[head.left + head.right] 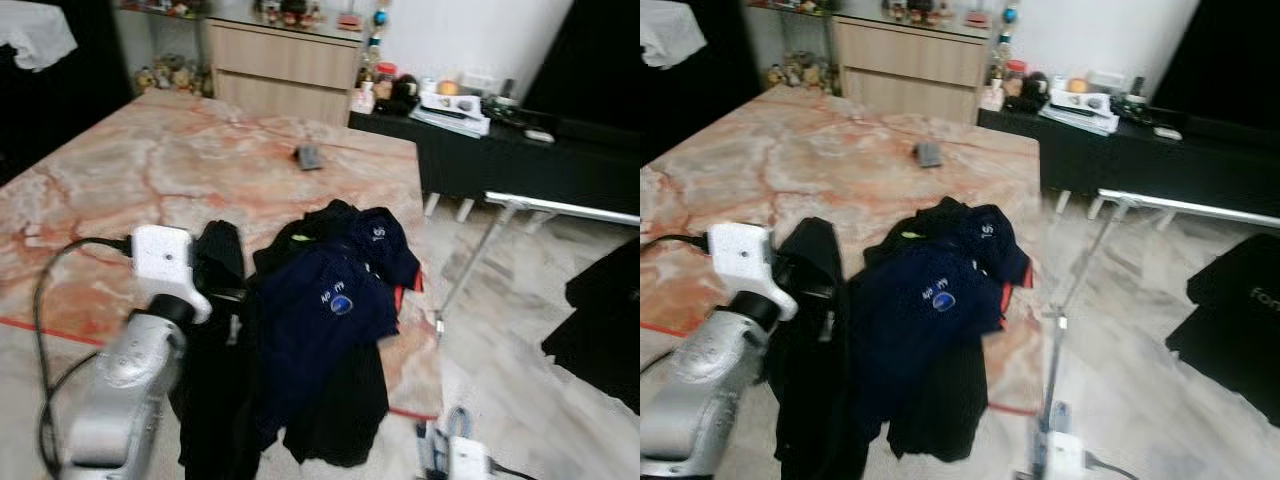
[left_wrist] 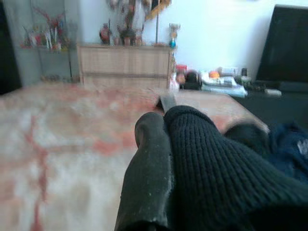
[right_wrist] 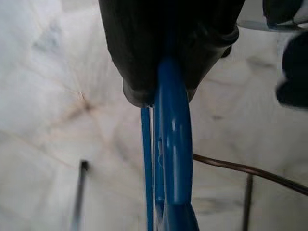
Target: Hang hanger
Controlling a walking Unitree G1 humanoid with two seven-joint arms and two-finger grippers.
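Observation:
A blue plastic hanger (image 3: 171, 144) is clamped between the black fingers (image 3: 130, 57) of my right gripper (image 3: 166, 94), low over the pale tiled floor. That arm's white wrist (image 1: 466, 461) sits at the bottom right, beside the table corner. A heap of dark clothes lies on the marble table (image 1: 180, 170) near its edge, with a navy shirt (image 1: 325, 305) bearing a round logo on top. My left gripper (image 2: 161, 122) is at the heap's left side, shut on a black knit garment (image 2: 216, 168) that drapes over one finger and hangs off the table.
A small dark flat object (image 1: 309, 156) lies further back on the table. A metal clothes rail (image 1: 560, 205) with a slanted leg stands to the right. Behind it is a black sideboard (image 1: 520, 160) with clutter, and a black T-shirt lies on the floor.

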